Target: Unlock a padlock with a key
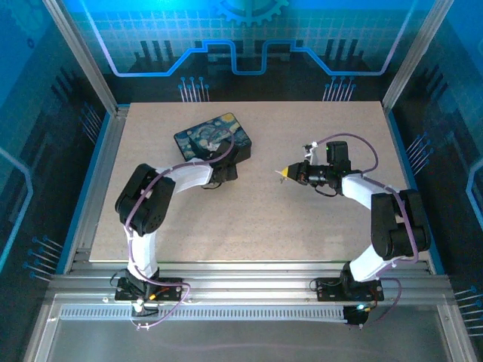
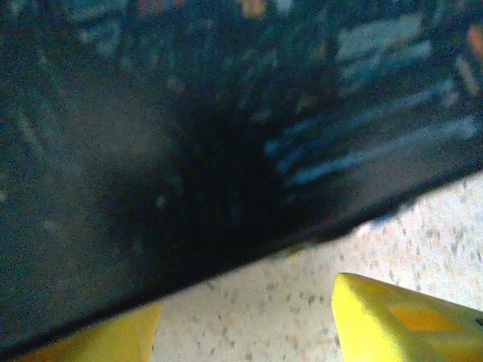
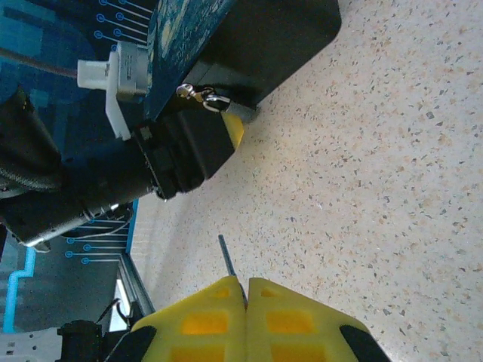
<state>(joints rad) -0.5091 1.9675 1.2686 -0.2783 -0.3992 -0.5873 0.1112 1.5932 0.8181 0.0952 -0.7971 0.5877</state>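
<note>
a: where's the padlock [image 3: 204, 95]?
b: it's a small silvery bit against the dark side wall of the starry-night box [image 1: 213, 134], on the side that faces the near edge. from the right wrist camera only that glinting part is clear. the body is too small to make out.
a: and the box?
b: it's on the table [image 1: 317, 226], toward the far edge and left of the middle. it lies flat, turned at a slant to the edges.
a: left gripper [image 2: 249, 326]?
b: released. its yellow fingers [image 2: 407, 320] stand apart at the foot of the box wall, with bare table between them. from the right wrist camera one yellow fingertip sits just below the padlock. whether it touches, i can't tell.
a: right gripper [image 3: 245, 285]?
b: clenched on the key [image 3: 226, 256]. the thin metal blade sticks out from between the pressed-together fingertips and points toward the box. the gripper hangs over the middle of the table, apart from the padlock, with bare table between.
</note>
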